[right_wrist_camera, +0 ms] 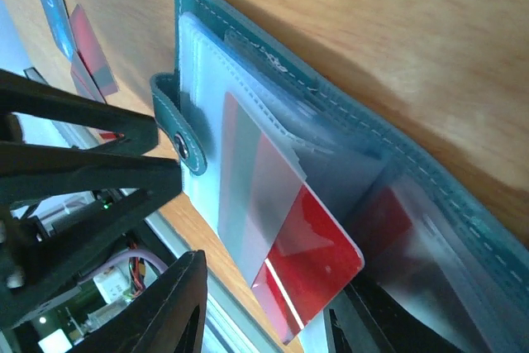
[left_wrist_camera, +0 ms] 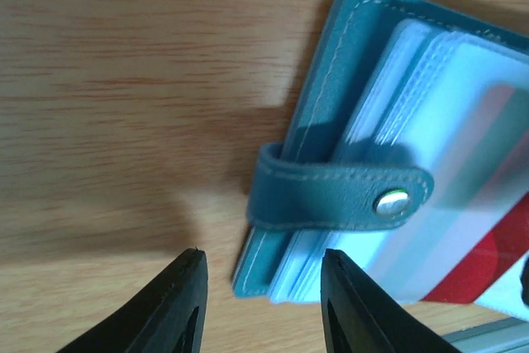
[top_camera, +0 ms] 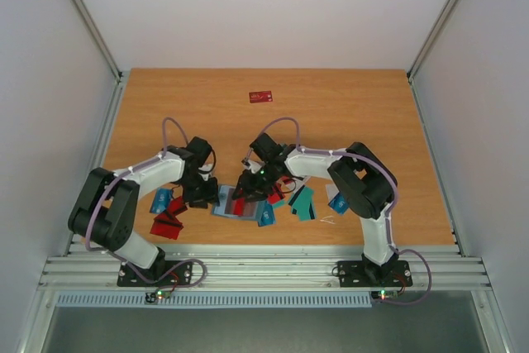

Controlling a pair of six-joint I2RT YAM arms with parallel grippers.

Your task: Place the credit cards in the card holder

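The teal card holder (top_camera: 225, 202) lies open near the table's front, with clear blue-grey pockets and a snap strap (left_wrist_camera: 347, 196). My left gripper (top_camera: 201, 195) is open, its fingers (left_wrist_camera: 188, 295) straddling the holder's (left_wrist_camera: 331, 121) left edge. My right gripper (top_camera: 248, 194) is open over the holder (right_wrist_camera: 248, 113). A red card (right_wrist_camera: 318, 266) sits half inside a clear pocket, its free end between my right fingers (right_wrist_camera: 178, 303); the left one stands clear of it. Loose cards lie on both sides: red (top_camera: 169, 222), teal (top_camera: 302, 202), blue (top_camera: 267, 216).
A single red card (top_camera: 261, 97) lies far back at mid-table. A white card (top_camera: 337, 199) lies by the right arm. The aluminium rail (top_camera: 264, 270) runs along the front edge. The left gripper (right_wrist_camera: 83, 155) shows close in the right wrist view.
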